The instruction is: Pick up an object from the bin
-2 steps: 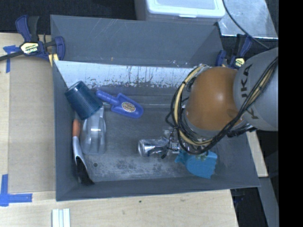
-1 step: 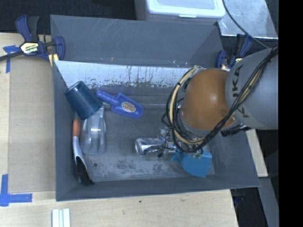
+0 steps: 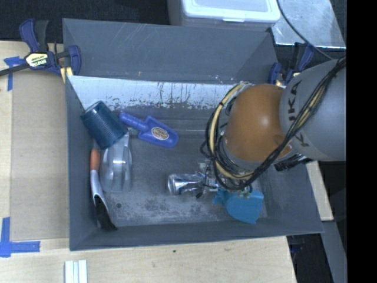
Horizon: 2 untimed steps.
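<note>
Nothing lifted yet, we reckon. Gripper (image 3: 207, 184) sits low around 4 o'clock in the bin (image 3: 165, 46), light blue chunk (image 3: 242, 207) just beside it at 5. Can't tell if it's open or holding anything.

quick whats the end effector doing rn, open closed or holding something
End effector: cannot be told whether open or closed; it sits beside a light blue plastic piece.
</note>
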### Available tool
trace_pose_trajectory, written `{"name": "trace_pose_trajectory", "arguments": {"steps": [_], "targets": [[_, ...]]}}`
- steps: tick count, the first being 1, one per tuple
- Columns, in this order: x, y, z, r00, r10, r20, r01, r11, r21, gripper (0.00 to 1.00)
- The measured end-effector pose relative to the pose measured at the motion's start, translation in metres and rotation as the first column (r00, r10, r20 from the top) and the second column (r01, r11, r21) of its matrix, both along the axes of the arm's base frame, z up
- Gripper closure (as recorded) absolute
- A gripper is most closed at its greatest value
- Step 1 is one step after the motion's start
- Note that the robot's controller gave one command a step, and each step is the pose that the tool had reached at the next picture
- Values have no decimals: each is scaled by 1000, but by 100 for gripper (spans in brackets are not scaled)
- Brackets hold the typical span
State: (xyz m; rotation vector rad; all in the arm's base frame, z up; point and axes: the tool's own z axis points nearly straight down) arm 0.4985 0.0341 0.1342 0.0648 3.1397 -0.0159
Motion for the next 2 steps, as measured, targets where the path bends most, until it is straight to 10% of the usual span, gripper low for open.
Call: {"name": "trace_pose_trajectory", "arguments": {"steps": [1,2], "targets": [[-9,8,-30,1000,-6,14,6,1000,1,100],[-3,11,74,1000,9,9,-9,1000,1,100]]}}
